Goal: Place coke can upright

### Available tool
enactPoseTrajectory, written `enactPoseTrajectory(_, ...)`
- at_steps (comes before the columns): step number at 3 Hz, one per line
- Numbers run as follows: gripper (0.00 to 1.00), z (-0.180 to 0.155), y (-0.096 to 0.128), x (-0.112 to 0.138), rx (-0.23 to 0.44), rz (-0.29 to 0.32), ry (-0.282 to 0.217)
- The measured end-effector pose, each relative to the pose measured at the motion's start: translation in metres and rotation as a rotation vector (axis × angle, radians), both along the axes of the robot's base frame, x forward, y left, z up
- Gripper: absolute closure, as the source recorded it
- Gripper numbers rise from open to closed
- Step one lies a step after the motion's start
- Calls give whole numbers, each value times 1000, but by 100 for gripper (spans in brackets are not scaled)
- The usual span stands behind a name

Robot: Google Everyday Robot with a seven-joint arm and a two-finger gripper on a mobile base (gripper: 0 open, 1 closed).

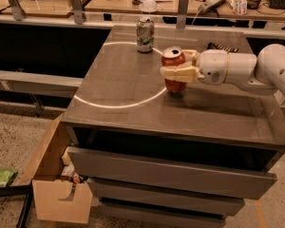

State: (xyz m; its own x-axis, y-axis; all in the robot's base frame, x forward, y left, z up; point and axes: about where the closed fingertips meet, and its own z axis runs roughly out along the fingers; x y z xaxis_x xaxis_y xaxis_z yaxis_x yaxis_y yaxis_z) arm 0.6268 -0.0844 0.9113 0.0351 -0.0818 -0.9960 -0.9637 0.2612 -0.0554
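The coke can (174, 61) is red with a silver top and stands upright, its base on or just above the grey table top (133, 94), right of the middle. My gripper (175, 70) reaches in from the right and is opening around the can, with one pale finger (180, 73) across its front. The white arm (247, 70) stretches off to the right edge.
A green-and-white soda can (145, 34) stands upright at the table's back, left of the coke can. A dark flat object (222, 47) lies at the back right. Drawers (171, 172) sit under the top. A cardboard box (52, 175) stands on the floor at left.
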Motion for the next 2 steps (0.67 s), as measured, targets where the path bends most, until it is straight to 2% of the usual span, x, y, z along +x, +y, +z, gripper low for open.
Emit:
enactPoseTrajectory(1, 8, -12, -2, 1, 9, -9, 29)
enactPoseTrajectory(2, 0, -17, -4, 1, 7, -15, 39)
